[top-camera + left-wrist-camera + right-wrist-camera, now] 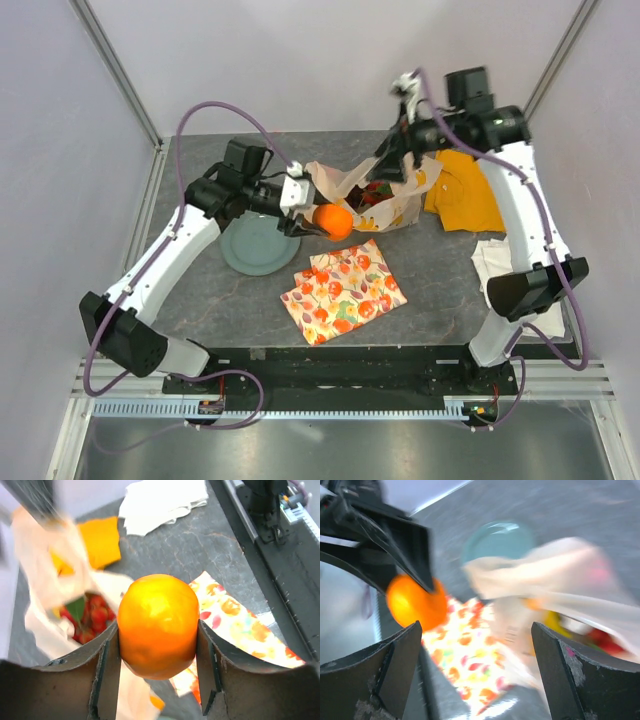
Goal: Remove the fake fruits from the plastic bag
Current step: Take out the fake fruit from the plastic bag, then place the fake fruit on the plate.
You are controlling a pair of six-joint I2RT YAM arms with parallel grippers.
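**One fruit out, more left in the bag**

The orange (157,620) is clear of the plastic bag (385,195): the left claw (158,635) grips it, a finger pressed against each side, and holds it off the surface (440,290). In the top view it hangs just beside the bag's open mouth, between the teal plate (258,245) and the fruit-patterned cloth (345,290). It has not yet been set down, so this fruit's removal looks only partly finished.

The bag is not emptied. Red fruit (92,617) shows inside its mouth in the left wrist view. Something yellow lies in there as well, too blurred to name. No other fruit is visible out on the surface, so most of the job appears to be left.

The right claw (476,630) stands wide open above the far side of the bag. Its own view is smeared, but nothing seems pinched between the fingers, and the bag's cream plastic sits below and beyond them. The orange sits centred in the left claw and well apart from the right one, with the bag between the two.
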